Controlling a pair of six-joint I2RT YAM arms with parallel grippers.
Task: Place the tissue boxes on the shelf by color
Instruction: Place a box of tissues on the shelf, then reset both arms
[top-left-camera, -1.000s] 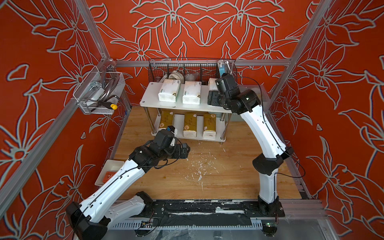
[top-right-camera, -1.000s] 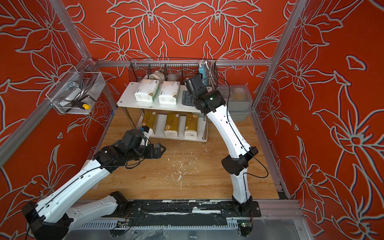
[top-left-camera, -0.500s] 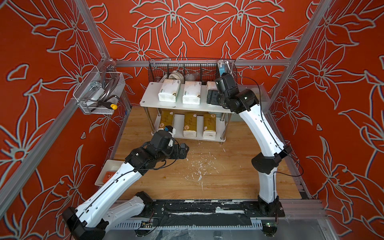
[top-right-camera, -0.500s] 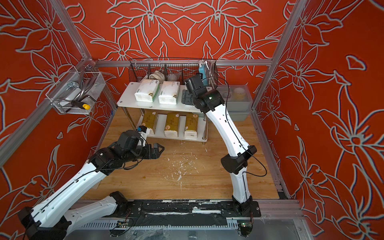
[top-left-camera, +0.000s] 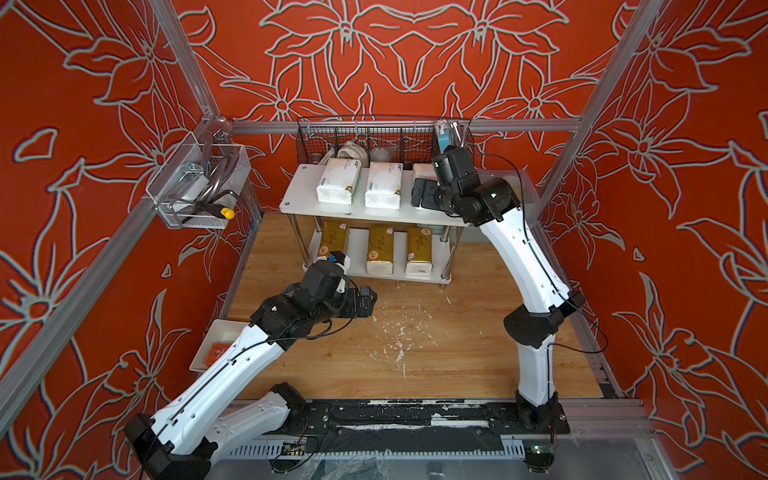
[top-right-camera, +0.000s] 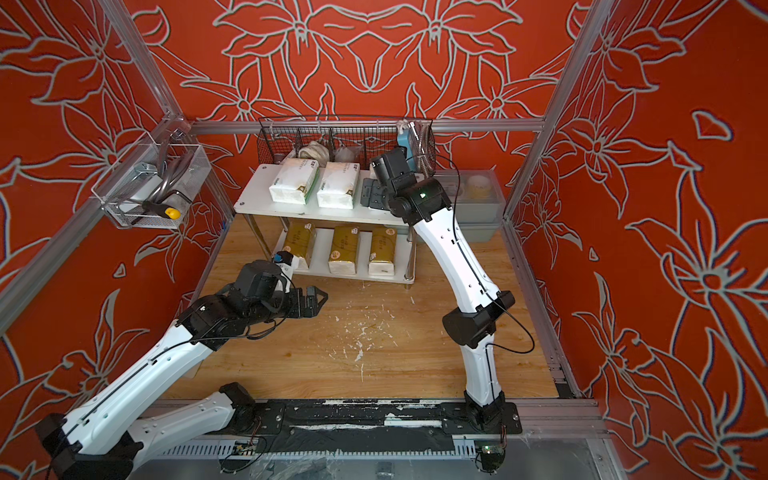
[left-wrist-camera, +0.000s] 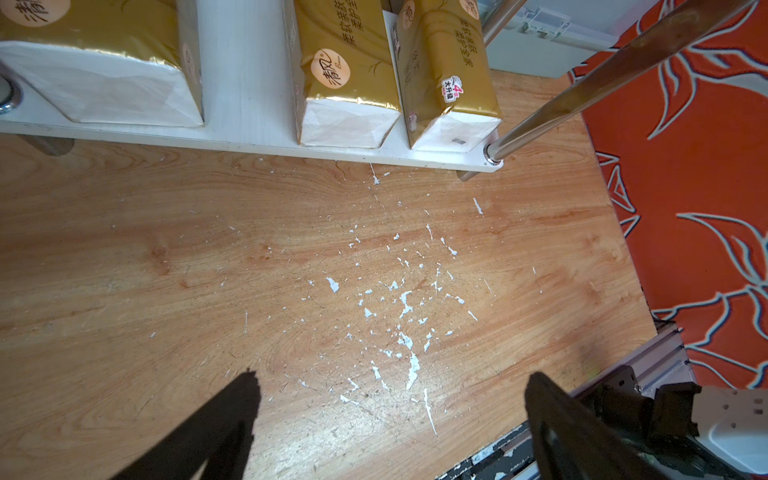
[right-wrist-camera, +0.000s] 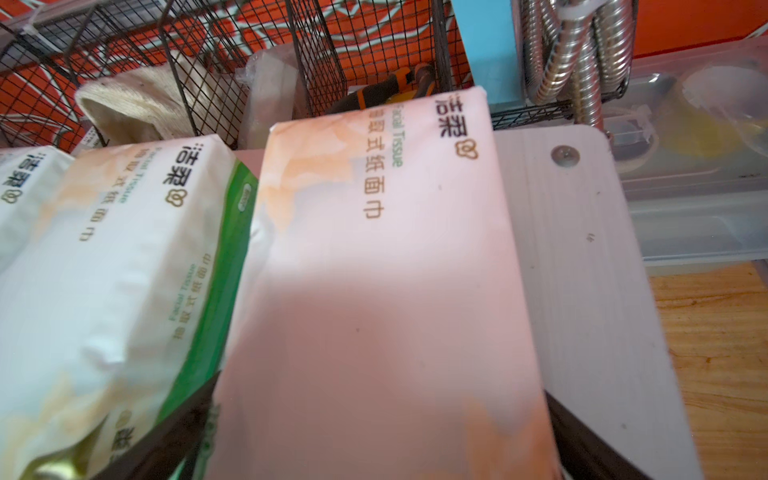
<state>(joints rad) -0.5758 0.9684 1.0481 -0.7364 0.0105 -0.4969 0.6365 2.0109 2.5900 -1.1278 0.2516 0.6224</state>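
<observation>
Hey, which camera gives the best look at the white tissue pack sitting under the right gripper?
The right wrist view: the white tissue pack fills the frame between the jaws of the right gripper, print readable. In a top view only a sliver shows behind the gripper. The left wrist view misses it, showing the gold packs.

- We see the shelf (top-left-camera: 297, 195) standing on the wooden tabletop (top-left-camera: 449, 353), toward its far side.
- On the upper board lie three white tissue packs (top-left-camera: 337, 187), in a row.
- On the lower board lie three gold tissue packs (top-left-camera: 379, 249), also in a row.
- White flecks (top-left-camera: 401, 332) and a white tray (top-left-camera: 222, 328) lie on the wood.
</observation>
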